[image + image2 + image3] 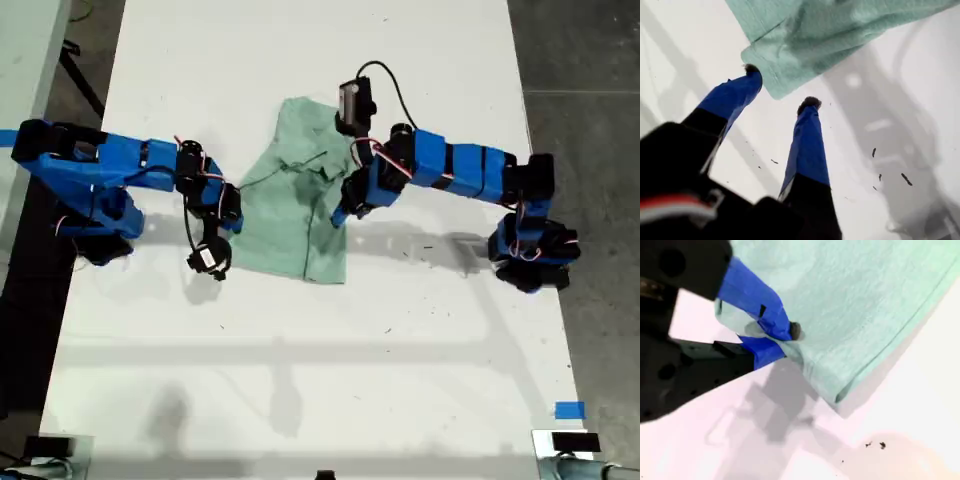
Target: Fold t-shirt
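**Item: t-shirt, partly folded, held at one edge**

The t-shirt (285, 215) is lying near the middle of the white table (300, 350), between my two arms; pale mint-green, creased, and already showing a doubled layer along its side toward the exterior view's right. I am judging the fold to be under way and not finished, since the outline is uneven and the cloth is not lying flat.

My second gripper (787, 341) is reaching in from the exterior view's right (340, 213); its jaws are pressed together on the thick doubled edge of the shirt (865, 300), with cloth bunching between the blue fingertips (792, 330). I am reading this grip as taking both layers so they can travel together across the body of the garment.

My first gripper (781, 86) is sitting at the opposite side, by the shirt's edge toward the exterior view's left (232, 212); its jaws are spread wide and holding nothing. A hemmed corner of the shirt (830, 40) is lying just past the tips; one fingertip (752, 70) is appearing to touch that hem, though I cannot tell for certain. I am taking it as poised to take hold of that side or pin it down.
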Action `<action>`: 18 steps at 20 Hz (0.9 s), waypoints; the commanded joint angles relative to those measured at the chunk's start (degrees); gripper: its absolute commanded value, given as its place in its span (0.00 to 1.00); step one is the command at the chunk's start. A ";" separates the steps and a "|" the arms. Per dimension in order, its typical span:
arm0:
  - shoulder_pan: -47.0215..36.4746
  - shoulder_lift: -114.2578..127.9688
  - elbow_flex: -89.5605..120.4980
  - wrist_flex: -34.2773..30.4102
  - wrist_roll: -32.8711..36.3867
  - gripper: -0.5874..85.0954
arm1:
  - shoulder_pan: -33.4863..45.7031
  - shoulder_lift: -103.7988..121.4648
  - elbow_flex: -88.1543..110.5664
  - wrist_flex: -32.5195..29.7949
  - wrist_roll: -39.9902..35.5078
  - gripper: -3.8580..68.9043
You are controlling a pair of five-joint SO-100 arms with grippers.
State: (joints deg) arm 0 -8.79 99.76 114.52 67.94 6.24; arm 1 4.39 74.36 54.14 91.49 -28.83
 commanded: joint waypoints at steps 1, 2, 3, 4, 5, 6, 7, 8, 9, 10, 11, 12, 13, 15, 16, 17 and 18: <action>-1.14 8.35 -4.57 4.13 2.37 0.01 | 0.09 5.10 -0.44 0.35 0.09 0.33; -1.23 7.56 -7.03 5.19 3.16 0.01 | 0.09 5.10 -0.44 0.35 0.09 0.33; -1.14 4.75 -9.05 5.45 3.60 0.01 | 0.09 5.10 -0.44 0.26 0.09 0.32; -0.53 0.97 -11.16 5.01 3.60 0.01 | 0.09 5.10 -0.44 0.26 0.09 0.32; 0.70 -3.78 -14.68 4.92 3.25 0.01 | 0.09 5.19 -0.44 0.26 0.26 0.32; 1.93 -9.14 -20.04 5.80 3.25 0.01 | 0.00 5.19 -0.44 0.35 0.35 0.32; 2.81 -15.12 -26.28 7.38 3.16 0.01 | -0.18 5.19 -0.44 0.35 0.62 0.32; 3.60 -21.62 -33.57 9.23 3.16 0.01 | -0.26 5.45 -0.18 0.35 0.70 0.32; 4.31 -29.62 -43.33 12.74 3.16 0.01 | -0.35 5.80 0.09 0.35 0.97 0.32; 5.36 -37.88 -54.49 16.52 3.43 0.01 | -0.44 6.33 0.79 0.35 1.23 0.32; 6.24 -43.86 -62.67 17.67 3.52 0.01 | -0.44 7.12 1.58 0.35 1.41 0.32; 6.68 -46.67 -64.95 15.56 3.60 0.01 | -0.44 8.00 2.55 0.35 1.76 0.32; 6.86 -48.25 -65.04 13.45 3.60 0.01 | -0.44 9.14 3.87 0.35 2.11 0.32; 7.03 -51.59 -65.13 8.96 7.21 0.01 | -0.35 11.34 6.42 0.35 2.64 0.31; 7.29 -52.56 -65.21 7.47 8.61 0.03 | -0.26 11.87 7.12 0.26 2.64 0.31; 7.38 -52.65 -65.21 7.12 9.40 0.14 | -0.09 12.13 7.56 0.26 2.64 0.31; 7.47 -51.59 -65.21 7.56 10.63 0.21 | 0.00 12.39 7.82 0.26 2.55 0.31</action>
State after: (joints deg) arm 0 -2.81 46.05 52.91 76.82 14.85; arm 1 4.39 81.83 62.31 91.49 -26.63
